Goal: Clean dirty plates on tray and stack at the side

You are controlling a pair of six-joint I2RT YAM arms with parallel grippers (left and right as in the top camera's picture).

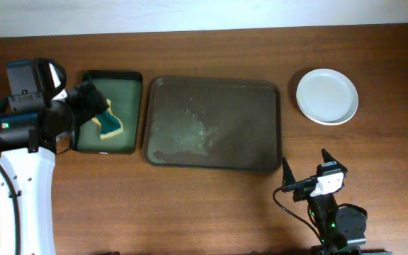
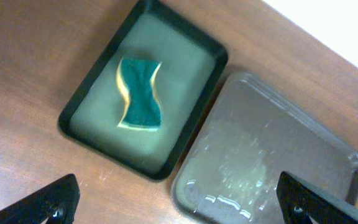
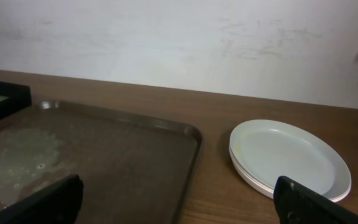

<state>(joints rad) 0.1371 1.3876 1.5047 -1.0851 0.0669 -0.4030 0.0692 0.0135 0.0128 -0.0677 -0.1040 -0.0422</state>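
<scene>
The white plates [image 1: 326, 95] sit in one stack on the table to the right of the tray; the stack also shows in the right wrist view [image 3: 289, 158]. The dark tray [image 1: 253, 152] holds no plates, only wet soapy residue; it also shows in the left wrist view [image 2: 328, 165] and the right wrist view [image 3: 135, 162]. My left gripper [image 1: 91, 106] is open and empty, up above the black basin. My right gripper [image 1: 307, 173] is open and empty near the table's front edge, below the tray's right corner.
A black basin [image 1: 129, 78] with green liquid stands left of the tray, and a green-and-yellow sponge [image 1: 109, 123] lies in it; the sponge also shows in the left wrist view [image 2: 140, 94]. A pale wall runs behind the table's far edge.
</scene>
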